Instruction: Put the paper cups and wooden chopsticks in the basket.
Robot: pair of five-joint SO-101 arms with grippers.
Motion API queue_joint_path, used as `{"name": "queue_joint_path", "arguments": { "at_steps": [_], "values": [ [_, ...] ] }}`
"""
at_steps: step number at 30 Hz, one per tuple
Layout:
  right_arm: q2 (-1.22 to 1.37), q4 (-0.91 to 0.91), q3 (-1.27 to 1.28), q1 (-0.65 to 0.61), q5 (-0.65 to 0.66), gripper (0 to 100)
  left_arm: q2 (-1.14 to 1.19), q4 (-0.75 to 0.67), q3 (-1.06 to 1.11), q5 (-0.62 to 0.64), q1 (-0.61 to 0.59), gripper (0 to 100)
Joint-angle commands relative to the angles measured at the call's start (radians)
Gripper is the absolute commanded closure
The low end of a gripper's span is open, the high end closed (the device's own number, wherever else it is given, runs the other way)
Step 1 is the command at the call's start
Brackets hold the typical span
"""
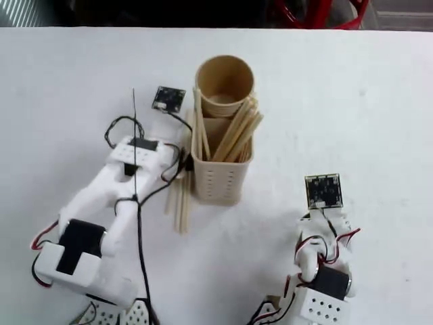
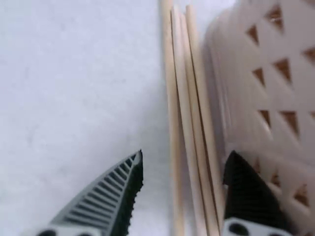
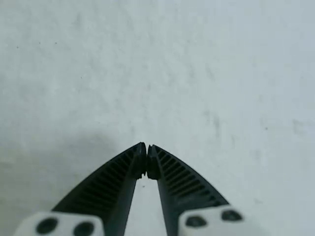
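A beige perforated basket [image 1: 222,177] stands mid-table. Stacked paper cups [image 1: 224,80] lean in its far end, and several wooden chopsticks [image 1: 237,134] stick out of it. More chopsticks [image 1: 181,203] lie flat on the table against the basket's left side. In the left wrist view my left gripper [image 2: 186,154] is open and low over the table, straddling these loose chopsticks [image 2: 183,98], with one finger close against the basket wall [image 2: 266,88]. My right gripper [image 3: 146,146] is shut on nothing over bare table, at the front right.
The left arm [image 1: 101,203] stretches from the front left to the basket, with black cables [image 1: 139,203] trailing along it. The right arm [image 1: 323,271] sits folded at the front right. White table [image 1: 352,108] lies open to the right of and behind the basket.
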Motion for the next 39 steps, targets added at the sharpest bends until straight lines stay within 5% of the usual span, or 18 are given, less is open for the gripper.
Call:
{"name": "queue_joint_path", "arguments": {
  "at_steps": [1,31,39],
  "values": [
    [-0.002,0.005,0.009,0.008,0.002,98.1,0.001,0.0,-0.038,0.006,0.005,73],
    [-0.002,0.005,0.009,0.008,0.002,98.1,0.084,0.101,-0.12,0.006,-0.124,73],
    [-0.002,0.005,0.009,0.008,0.002,98.1,-0.051,0.121,-0.069,0.005,-0.156,73]
  ]
}}
